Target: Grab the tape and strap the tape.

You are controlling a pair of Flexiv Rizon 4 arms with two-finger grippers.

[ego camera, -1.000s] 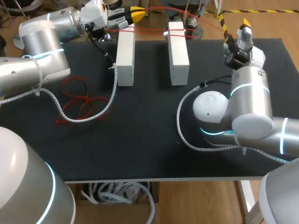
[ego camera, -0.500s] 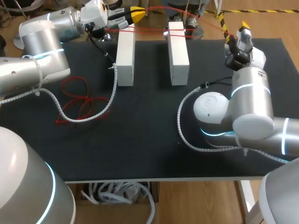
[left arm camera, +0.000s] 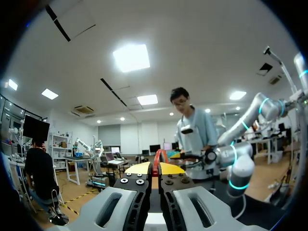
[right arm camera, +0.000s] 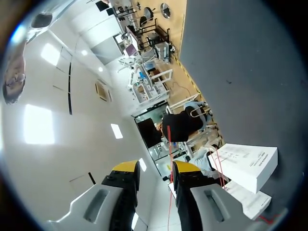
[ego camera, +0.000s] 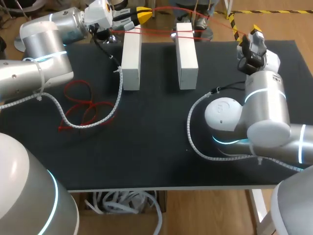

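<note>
Head view: left claw [ego camera: 145,13], far edge [ego camera: 157,43]

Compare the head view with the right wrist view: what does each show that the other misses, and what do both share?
Only the head view shows the left end effector and the whole loose coil of red tape lying on the table. Only the right wrist view shows the gap between the fingers of the right end effector, with a red tape strand running in it. Both share the white blocks bound with tape, and the black table.
</note>
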